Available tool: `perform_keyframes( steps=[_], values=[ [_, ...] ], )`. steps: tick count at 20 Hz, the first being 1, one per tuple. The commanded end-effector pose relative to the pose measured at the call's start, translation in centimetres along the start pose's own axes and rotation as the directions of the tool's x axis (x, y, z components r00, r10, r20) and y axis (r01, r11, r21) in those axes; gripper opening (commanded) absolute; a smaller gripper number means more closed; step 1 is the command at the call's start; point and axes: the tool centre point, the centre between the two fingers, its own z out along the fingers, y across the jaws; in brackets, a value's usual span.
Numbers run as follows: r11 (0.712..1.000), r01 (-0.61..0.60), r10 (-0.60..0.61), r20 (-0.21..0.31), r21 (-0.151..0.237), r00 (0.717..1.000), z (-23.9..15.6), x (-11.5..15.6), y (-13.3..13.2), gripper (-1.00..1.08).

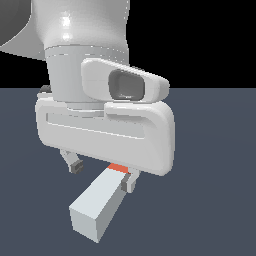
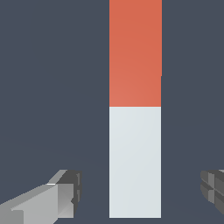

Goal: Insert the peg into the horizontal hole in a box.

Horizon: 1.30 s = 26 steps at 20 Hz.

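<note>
1. Floor [image 1: 215, 150]: flat, uniform slate blue-grey, spreading beneath and all round the gripper.
2. Backdrop [image 1: 200, 40]: plain black, behind and above the gripper.
3. Straight horizon where they meet.

Exterior cam sits low and very close, so the arm's hand fills most of what we see. Wrist cam looks straight down. We get the peg [image 1: 97, 207] [image 2: 134, 109] and gripper [image 1: 102, 176] [image 2: 142, 192] fingertips in both.
</note>
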Motion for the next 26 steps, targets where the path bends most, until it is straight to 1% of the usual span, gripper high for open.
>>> perform_keyframes(
  steps=[1, 10, 16, 17, 26],
  values=[
    [1.000, 0.000, 0.000, 0.000, 0.000, 1.000, 0.3, 0.0, 0.0, 1.00],
    [1.000, 0.000, 0.000, -0.001, 0.000, 1.000, 4.0, 0.0, -0.1, 1.00],
    [1.000, -0.001, 0.001, -0.001, 0.000, 1.000, 5.0, 0.1, 0.0, 1.00],
    [1.000, -0.001, 0.001, -0.001, 0.000, 1.000, 5.0, 0.1, 0.0, -1.00],
    [1.000, -0.001, 0.001, -0.001, 0.000, 1.000, 5.0, 0.1, 0.0, -1.00]
  ],
)
